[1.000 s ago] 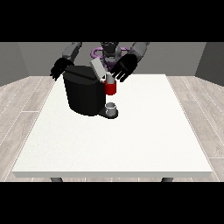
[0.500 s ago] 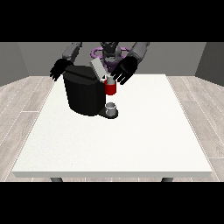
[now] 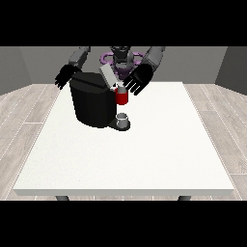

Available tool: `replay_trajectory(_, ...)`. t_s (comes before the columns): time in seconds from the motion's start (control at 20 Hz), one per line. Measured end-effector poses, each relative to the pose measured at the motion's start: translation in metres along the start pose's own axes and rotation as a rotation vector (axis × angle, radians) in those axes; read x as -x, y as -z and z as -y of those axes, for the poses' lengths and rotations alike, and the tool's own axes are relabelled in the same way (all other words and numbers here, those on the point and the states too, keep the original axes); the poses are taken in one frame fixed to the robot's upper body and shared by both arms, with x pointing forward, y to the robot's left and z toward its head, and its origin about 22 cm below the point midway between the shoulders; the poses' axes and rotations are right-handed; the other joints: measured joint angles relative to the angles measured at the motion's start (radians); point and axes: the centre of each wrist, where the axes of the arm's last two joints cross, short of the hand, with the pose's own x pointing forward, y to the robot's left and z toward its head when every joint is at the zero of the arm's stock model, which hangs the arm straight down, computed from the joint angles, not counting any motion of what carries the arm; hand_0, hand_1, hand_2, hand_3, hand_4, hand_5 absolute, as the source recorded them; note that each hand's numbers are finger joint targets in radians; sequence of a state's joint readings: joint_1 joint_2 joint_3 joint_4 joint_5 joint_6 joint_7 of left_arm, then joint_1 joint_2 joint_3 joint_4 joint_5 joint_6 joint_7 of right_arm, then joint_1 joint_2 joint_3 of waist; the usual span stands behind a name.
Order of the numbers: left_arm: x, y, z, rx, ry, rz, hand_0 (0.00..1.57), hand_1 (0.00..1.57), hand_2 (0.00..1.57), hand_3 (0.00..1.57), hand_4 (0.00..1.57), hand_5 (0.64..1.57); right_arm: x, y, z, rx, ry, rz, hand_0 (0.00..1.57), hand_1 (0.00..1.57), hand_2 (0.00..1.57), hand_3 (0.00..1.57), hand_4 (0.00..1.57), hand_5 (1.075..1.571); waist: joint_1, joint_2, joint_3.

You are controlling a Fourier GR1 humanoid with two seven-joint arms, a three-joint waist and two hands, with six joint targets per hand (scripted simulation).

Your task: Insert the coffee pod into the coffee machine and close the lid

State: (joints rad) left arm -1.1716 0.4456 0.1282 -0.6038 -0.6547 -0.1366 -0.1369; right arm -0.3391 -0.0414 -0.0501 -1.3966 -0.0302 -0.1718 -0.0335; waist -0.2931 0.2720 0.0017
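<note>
- Against the two preceding views, a slight displacement is observed: the hand at the view's right has moved slightly down, and the grey pod with it into the red part, while the other hand, the lid and the machine are found in the same places. This is judged to mean that the pod is being lowered into the machine's red holder, with the lid not yet closed.
- The hand at the view's left (image 3: 64, 76) is held at the far left, just beside the far left edge of the coffee machine (image 3: 92, 102); its fingers are spread and nothing is held in it.
- The coffee machine is seen as a black rounded body standing at the far left part of the white table (image 3: 125, 154).
- The lid (image 3: 107, 76) is shown as a grey flap, tilted upward, hence open.
- A red part (image 3: 122, 98) is located at the machine's right front, above a small grey cup (image 3: 123, 119). This is the holder for the coffee pod.
- The hand at the view's right (image 3: 137, 81) is held just beyond the red part, the grey pod held at its fingertips.
</note>
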Motion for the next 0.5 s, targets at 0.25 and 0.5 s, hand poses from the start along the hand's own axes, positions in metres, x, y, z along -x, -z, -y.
replay_trajectory(0.25,-0.0027,0.0012,0.0005,0.018,0.004,-0.001,1.13,1.13,1.17,1.00,0.46,1.571,0.0057,-0.0019,0.0034,0.008,-0.006,-0.010,0.00,0.00,0.00,0.00,0.44,1.571,0.004,0.000,-0.0004)
replay_trajectory(0.5,-0.0061,0.0026,-0.0012,0.020,0.031,0.003,1.07,1.07,1.12,0.95,0.38,1.571,0.0041,0.0001,0.0015,0.006,0.004,0.008,0.00,0.00,0.00,0.00,0.46,1.571,0.004,0.005,-0.0014)
